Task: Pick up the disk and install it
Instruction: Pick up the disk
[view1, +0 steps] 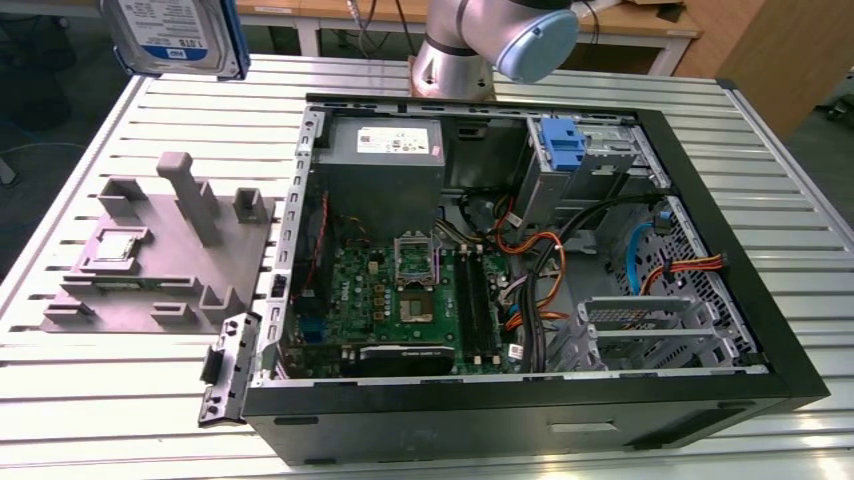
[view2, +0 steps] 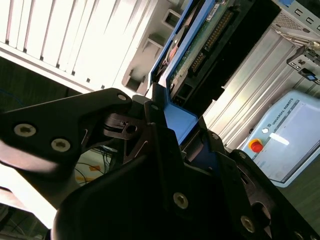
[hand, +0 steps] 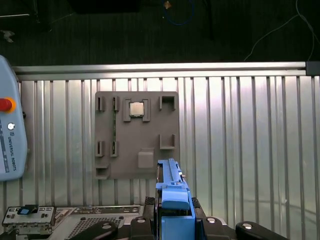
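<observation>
**Exterior view**
- Disk (view1: 174, 32): held aloft at the exterior view's upper left, label toward the camera. It hangs over the far corner of the slatted table (view1: 107, 400), well apart from the open computer case (view1: 534, 420).
- Grey parts tray (view1: 160, 270): on the table, just beside the case on the exterior view's left.
- Inside the case: power supply box (view1: 384, 150), circuit board (view1: 400, 290), and a bare blue bracket (view1: 567, 145) upright in the drive cage at the far wall.
- Arm (view1: 501, 40): rises behind the case.

**Second wrist view**
- Gripper (view2: 172, 132): clamped on the disk (view2: 200, 45) by its blue plastic edge. The disk's green underside is in sight.
- Control pendant (view2: 282, 135): on the table, red button showing.

**First wrist view**
- Disk (hand: 170, 182): seen edge-on in the gripper (hand: 172, 220), over the near border of the parts tray (hand: 137, 135).
- Small square chip (hand: 136, 109): seated in the tray.
- Pendant (hand: 10, 135): on the table.

**Handling note (judgement)**
- The step in hand looks like the carry toward the case.
- Grip on the plastic edge only, so move smoothly without jerks.
- Keep the disk square to the drive cage.
- Pass high over the case rim and loose cables.
</observation>
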